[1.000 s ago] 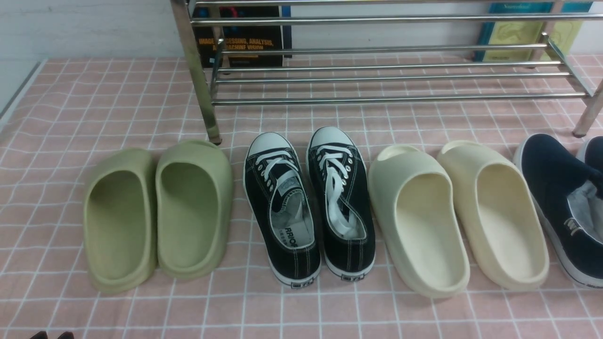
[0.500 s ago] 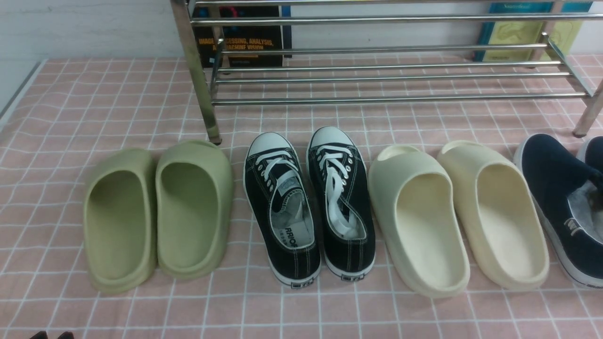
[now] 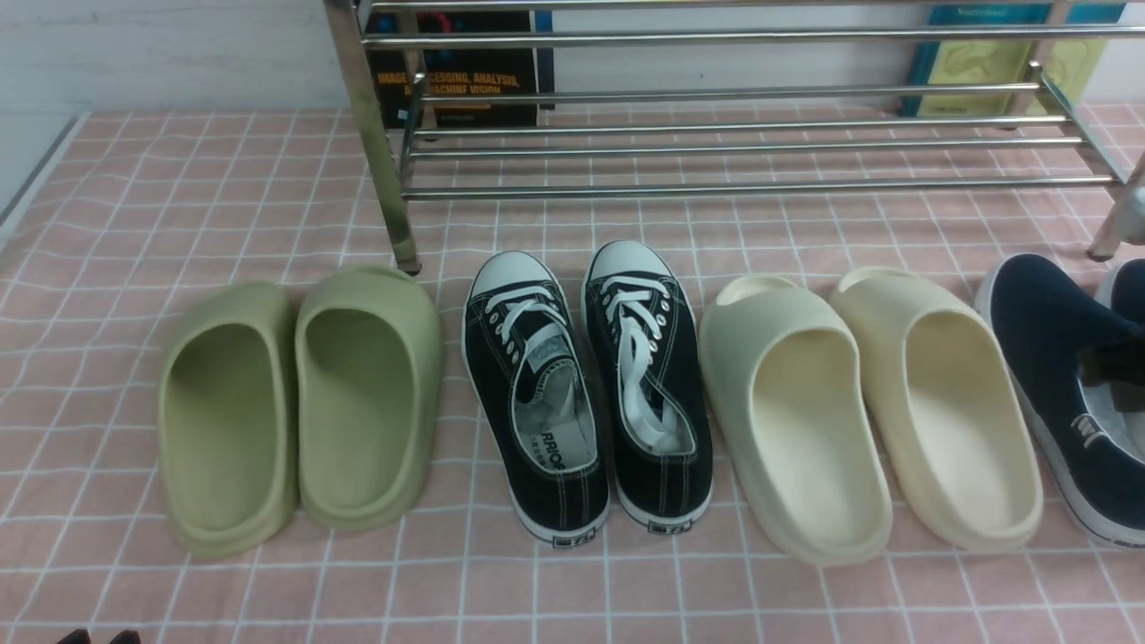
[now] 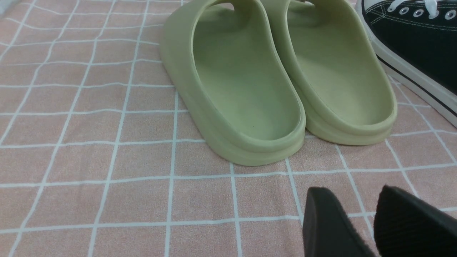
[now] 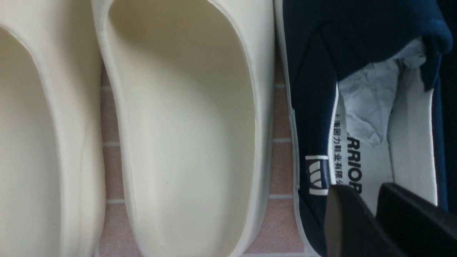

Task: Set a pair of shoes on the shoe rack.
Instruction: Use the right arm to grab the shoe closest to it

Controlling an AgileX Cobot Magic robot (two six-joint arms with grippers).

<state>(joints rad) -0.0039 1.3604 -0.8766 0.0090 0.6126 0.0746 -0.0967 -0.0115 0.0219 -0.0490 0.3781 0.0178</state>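
Of the pair of shoes, one navy slip-on lies at the far right of the front view, and only a sliver of its mate shows at the edge. The near one fills the right part of the right wrist view as a navy slip-on with crumpled paper inside. My right gripper hangs over its opening beside the white side tag, jaws slightly apart with nothing between them; it shows as a dark shape, the right gripper. The chrome shoe rack stands behind, its bars bare. My left gripper is open low over the cloth.
In a row before the rack lie green slides, black lace-up sneakers and cream slides. The cream slides sit right beside the navy shoe. Books lean on the wall behind. A pink checked cloth covers the table.
My right gripper has slid in from the right edge of the front view and now covers part of the navy shoe's opening. Nothing else has moved.
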